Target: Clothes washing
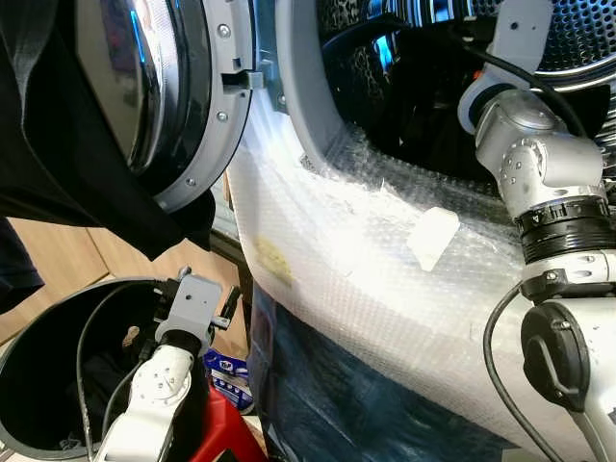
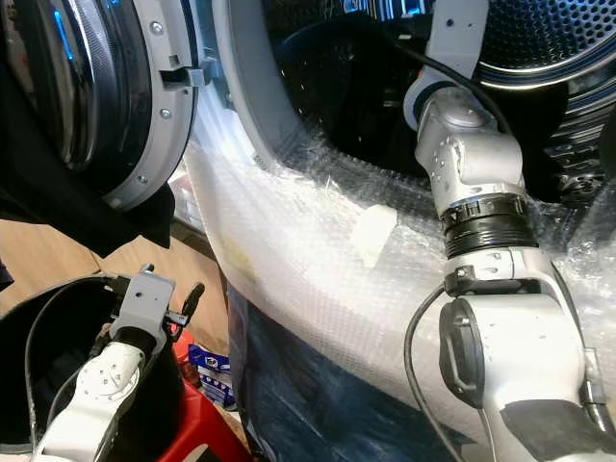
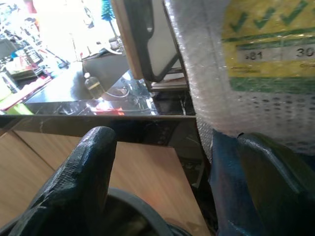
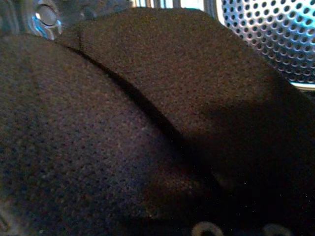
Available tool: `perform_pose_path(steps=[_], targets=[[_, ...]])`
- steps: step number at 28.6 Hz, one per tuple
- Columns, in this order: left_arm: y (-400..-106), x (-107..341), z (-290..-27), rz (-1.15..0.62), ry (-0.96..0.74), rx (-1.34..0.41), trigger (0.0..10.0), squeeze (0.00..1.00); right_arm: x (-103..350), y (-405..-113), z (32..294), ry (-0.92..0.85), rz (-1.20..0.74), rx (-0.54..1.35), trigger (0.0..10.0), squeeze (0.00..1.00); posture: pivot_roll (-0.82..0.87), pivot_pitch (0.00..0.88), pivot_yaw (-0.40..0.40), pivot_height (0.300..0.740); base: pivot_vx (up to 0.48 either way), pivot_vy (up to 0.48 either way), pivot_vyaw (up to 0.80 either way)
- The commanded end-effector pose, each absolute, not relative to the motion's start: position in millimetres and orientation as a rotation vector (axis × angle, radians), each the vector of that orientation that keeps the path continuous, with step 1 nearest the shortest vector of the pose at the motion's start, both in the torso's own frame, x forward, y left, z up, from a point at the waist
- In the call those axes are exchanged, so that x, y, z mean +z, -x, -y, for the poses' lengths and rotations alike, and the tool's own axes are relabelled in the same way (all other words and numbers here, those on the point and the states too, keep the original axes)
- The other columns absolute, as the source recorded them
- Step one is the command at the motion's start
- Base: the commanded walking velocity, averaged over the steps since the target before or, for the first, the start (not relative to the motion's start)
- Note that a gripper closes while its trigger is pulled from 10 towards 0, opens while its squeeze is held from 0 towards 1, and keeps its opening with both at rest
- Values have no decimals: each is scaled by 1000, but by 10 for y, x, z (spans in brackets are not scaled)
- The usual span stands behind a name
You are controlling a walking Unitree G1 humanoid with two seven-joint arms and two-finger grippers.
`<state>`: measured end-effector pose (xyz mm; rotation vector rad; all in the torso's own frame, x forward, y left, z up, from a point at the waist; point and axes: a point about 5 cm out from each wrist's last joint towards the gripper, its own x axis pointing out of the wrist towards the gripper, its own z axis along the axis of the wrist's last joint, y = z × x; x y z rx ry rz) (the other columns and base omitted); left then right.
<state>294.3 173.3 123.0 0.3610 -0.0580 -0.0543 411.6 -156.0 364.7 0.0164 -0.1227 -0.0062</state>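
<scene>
- Dark knit fabric (image 4: 147, 128), fine mesh weave, lies close against the right wrist camera; it sits inside the washer drum (image 4: 275, 39), whose perforated steel wall shows beside it.
- Right arm (image 1: 539, 183), silver with a black collar, reaches up over the door rim into the drum opening. Right gripper is hidden inside the drum; cannot tell whether its fingers are parted or closed.
- Left gripper (image 3: 162, 187), two black fingers (image 3: 74, 182) spread apart with nothing between them, sits low over the laundry basket (image 1: 38, 327).
- Laundry basket: round, grey-rimmed, dark inside, with dark clothing at the bottom; stands on the floor beside the machine.
- Washing machine front (image 1: 366, 279): wrapped in clear bubble wrap, with a yellow-and-green label (image 3: 268, 44) beneath the wrap.
- Washer door (image 1: 183, 96): swung open to the robot's left, glass bowl reflective, a black garment (image 1: 67, 183) hanging beside it.
- Room: light wood cabinet fronts; a dark glossy counter (image 3: 98, 105) with clutter beyond, brightly lit.
- Red object (image 1: 226, 428) and blue printed packet (image 1: 229, 369) on the floor by the basket.
</scene>
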Motion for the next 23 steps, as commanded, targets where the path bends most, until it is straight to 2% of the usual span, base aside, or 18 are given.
perform_pose_path(steps=[1,6,7,8,9,11,15,23], targets=[[-2944,1241,-1685,64,-382,-68,10000,0,3723,-4052,1422,-39,133,54,10000,0,-79,13,-29,740,0,0,0],[-2953,1259,-1725,67,-374,-46,10000,0,3824,-3847,1414,-35,204,80,10000,0,-92,16,-33,740,0,0,0],[-2950,1241,-1741,58,-374,-43,10000,0,3873,-3697,1391,99,284,86,10000,0,-98,18,-30,740,0,0,0],[-2950,1241,-1741,58,-374,-43,10000,0,3873,-3697,1391,99,284,86,10000,0,-98,18,-30,740,0,0,0],[-2955,1232,-1738,55,-375,-44,10000,0,3819,-3590,1351,190,303,90,10000,0,-93,23,-36,740,0,0,0],[-2958,1233,-1734,56,-375,-44,10000,0,3783,-3560,1344,194,294,90,10000,0,-93,23,-36,740,0,0,0],[-2952,1268,-1753,63,-372,-29,10000,0,3528,-3386,1480,117,192,53,10000,0,-84,48,-44,740,0,0,0],[-2911,1242,-1811,47,-373,0,10000,0,3033,-3200,1637,196,5,17,10000,0,-71,53,-66,740,0,0,0]])
